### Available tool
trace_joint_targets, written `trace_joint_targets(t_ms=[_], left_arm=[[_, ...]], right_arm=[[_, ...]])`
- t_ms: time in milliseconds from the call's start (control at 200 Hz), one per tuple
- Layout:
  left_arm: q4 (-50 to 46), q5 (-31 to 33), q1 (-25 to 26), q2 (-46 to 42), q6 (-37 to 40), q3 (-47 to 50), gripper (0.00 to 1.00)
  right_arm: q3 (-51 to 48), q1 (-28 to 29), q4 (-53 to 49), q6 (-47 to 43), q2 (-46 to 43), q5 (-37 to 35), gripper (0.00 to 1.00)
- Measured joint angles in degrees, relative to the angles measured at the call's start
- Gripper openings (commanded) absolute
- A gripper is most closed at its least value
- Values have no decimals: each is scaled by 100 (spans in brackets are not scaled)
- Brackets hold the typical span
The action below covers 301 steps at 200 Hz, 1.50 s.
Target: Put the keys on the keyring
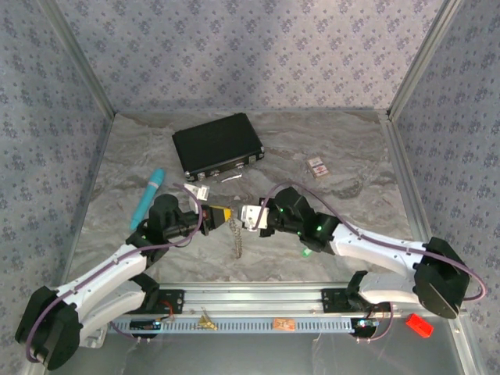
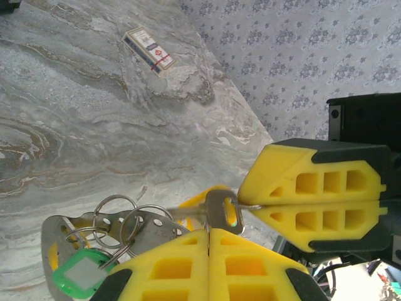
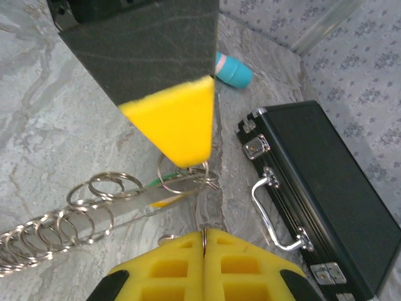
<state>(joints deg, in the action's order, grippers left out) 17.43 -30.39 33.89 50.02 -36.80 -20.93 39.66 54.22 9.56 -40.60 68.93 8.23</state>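
The left gripper (image 1: 216, 215) and the right gripper (image 1: 249, 217) meet tip to tip above the middle of the marbled table (image 1: 141, 141). Both have their yellow fingers pressed fully together. In the left wrist view, one of the keys (image 2: 219, 210), a silvery one with a holed head, stands up out of the seam of the left fingers, which seem to be pinching it, though the contact itself is hidden. A green plastic tag (image 2: 78, 274) with a blank white insert lies among loose split rings just beside it.

The right fingers clamp a thin wire ring of the keyring (image 1: 237, 242), whose chain of linked rings dangles below the two grippers toward the table.

A black case (image 3: 326, 188) with chrome latches and handle lies behind them, a teal stick (image 1: 148, 195) to its left. The small card (image 2: 148, 51), farther right, carries red and blue print too small to read.
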Motion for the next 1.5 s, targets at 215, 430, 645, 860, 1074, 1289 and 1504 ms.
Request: trace_joint_targets(t_ms=[215, 430, 645, 860, 1074, 1289, 1504], left_arm=[[129, 0, 2, 0, -103, 42, 0], [197, 0, 20, 0, -144, 55, 0], [212, 4, 39, 0, -146, 55, 0], [216, 2, 63, 2, -146, 59, 0], [229, 2, 74, 2, -146, 63, 0], [223, 52, 74, 2, -149, 63, 0], [243, 111, 103, 35, -173, 63, 0]], right_arm=[[157, -55, 15, 107, 240, 376, 0], [179, -63, 107, 208, 260, 378, 0], [229, -61, 181, 223, 396, 328, 0], [260, -57, 234, 225, 426, 170, 0], [271, -55, 258, 225, 426, 166, 0], [271, -46, 155, 223, 380, 149, 0], [271, -4, 111, 221, 273, 166, 0]])
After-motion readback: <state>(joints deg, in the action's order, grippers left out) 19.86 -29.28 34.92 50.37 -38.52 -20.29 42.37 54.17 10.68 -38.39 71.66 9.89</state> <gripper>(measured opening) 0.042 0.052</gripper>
